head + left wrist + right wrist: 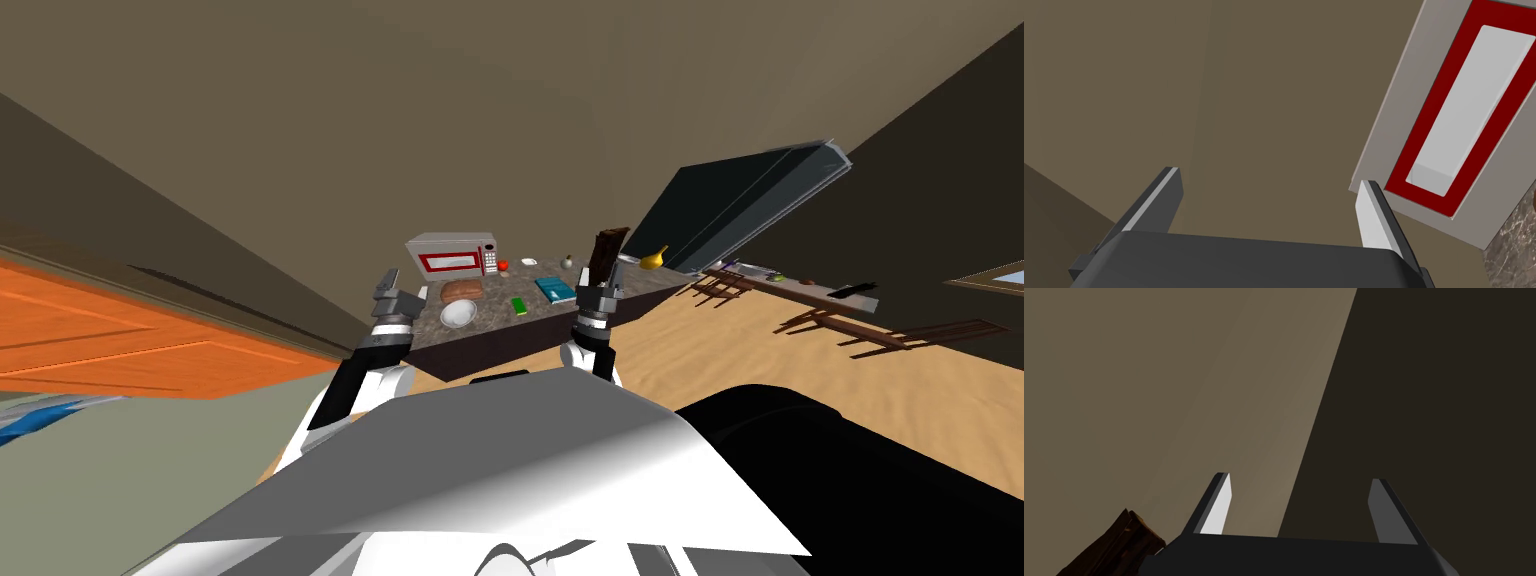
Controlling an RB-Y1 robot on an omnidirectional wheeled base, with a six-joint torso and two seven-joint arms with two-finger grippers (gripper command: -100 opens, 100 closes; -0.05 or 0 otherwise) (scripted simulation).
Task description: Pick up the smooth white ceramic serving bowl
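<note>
A white bowl (458, 314) sits near the front left of a dark stone counter (545, 318) in the head view. My left gripper (388, 288) is raised just left of the bowl, beside the counter's left end. In the left wrist view that gripper (1269, 192) is open, with nothing between its fingers and a grey microwave with a red door frame (1459, 120) close ahead. My right gripper (602, 278) is held up over the counter's front right. In its wrist view the right gripper (1300, 498) is open and holds nothing.
On the counter are the microwave (455, 257), a brown loaf (462, 290), a green item (519, 305), a teal book (554, 289), a tall dark brown block (605, 256) and a yellow item (653, 258). An orange cabinet (110, 330) is at left. A long table (800, 288) stands at right.
</note>
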